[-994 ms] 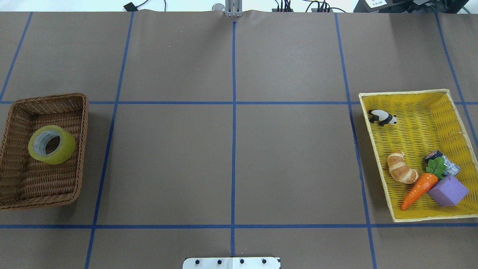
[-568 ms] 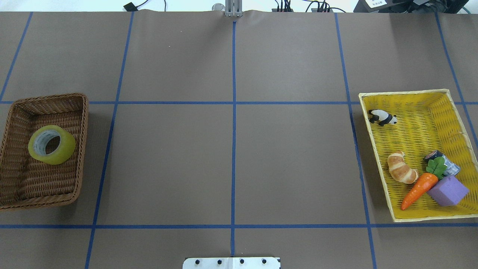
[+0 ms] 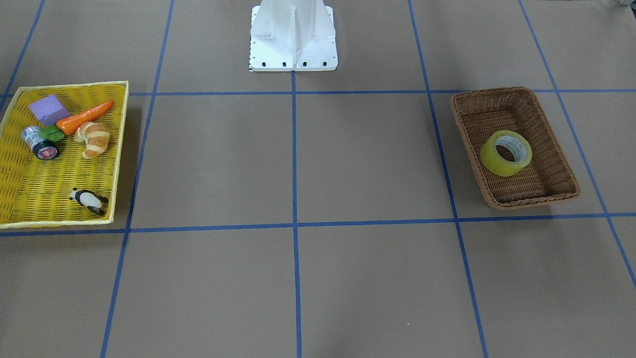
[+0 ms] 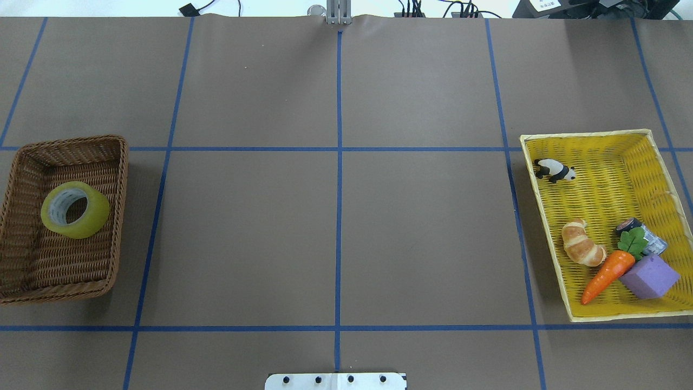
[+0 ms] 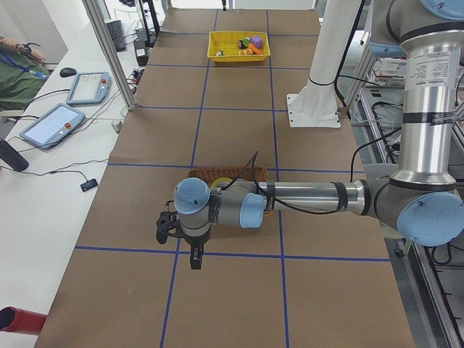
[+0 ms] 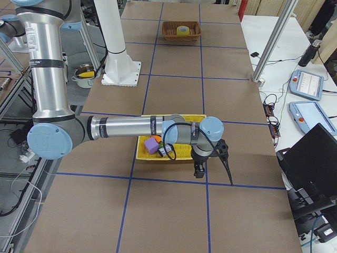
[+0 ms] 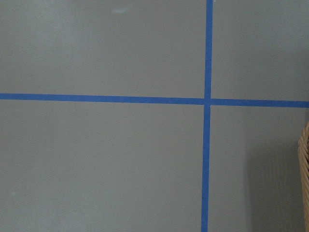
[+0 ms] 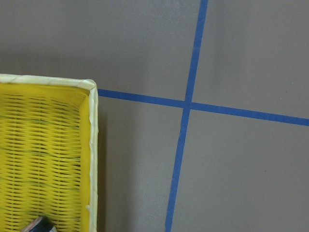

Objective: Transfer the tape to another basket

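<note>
The yellow-green tape (image 4: 93, 218) lies flat in the dark brown wicker basket (image 4: 122, 179) at the table's left; both also show in the front-facing view, the tape (image 3: 492, 158) inside the basket (image 3: 463, 127). My left gripper (image 5: 180, 243) hangs over bare table beside the basket, seen only in the exterior left view. My right gripper (image 6: 213, 171) hangs just past the yellow tray (image 6: 141, 156), seen mainly in the exterior right view. I cannot tell whether either gripper is open or shut. A sliver of the basket's rim (image 7: 305, 169) shows in the left wrist view.
The yellow mesh tray (image 4: 584, 134) at the right holds a panda figure (image 4: 554, 170), a croissant (image 4: 582, 244), a carrot (image 4: 606, 276), a purple block (image 4: 649, 277) and a small black-ended cylinder (image 4: 628, 225). The robot's white base (image 3: 293, 35) stands mid-table.
</note>
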Action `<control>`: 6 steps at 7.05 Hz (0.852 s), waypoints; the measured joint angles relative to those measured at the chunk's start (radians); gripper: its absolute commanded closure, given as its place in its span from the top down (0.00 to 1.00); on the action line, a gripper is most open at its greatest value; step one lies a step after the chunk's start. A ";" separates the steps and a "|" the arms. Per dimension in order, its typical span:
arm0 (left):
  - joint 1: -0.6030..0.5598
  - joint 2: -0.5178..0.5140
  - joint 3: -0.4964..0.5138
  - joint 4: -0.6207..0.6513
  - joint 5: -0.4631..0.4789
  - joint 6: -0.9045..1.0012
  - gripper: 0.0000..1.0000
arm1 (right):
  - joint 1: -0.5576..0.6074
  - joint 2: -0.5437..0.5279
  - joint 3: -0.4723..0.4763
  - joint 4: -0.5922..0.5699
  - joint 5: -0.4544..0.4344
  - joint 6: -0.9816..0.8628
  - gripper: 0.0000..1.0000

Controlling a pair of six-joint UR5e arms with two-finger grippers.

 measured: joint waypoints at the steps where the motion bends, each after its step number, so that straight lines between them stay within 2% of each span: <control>1: 0.000 0.000 0.000 0.000 0.000 0.000 0.99 | 0.000 0.001 0.001 0.001 0.000 0.002 1.00; 6: 0.000 0.000 0.003 0.000 0.000 0.003 0.99 | 0.000 0.009 0.001 0.001 0.000 0.002 1.00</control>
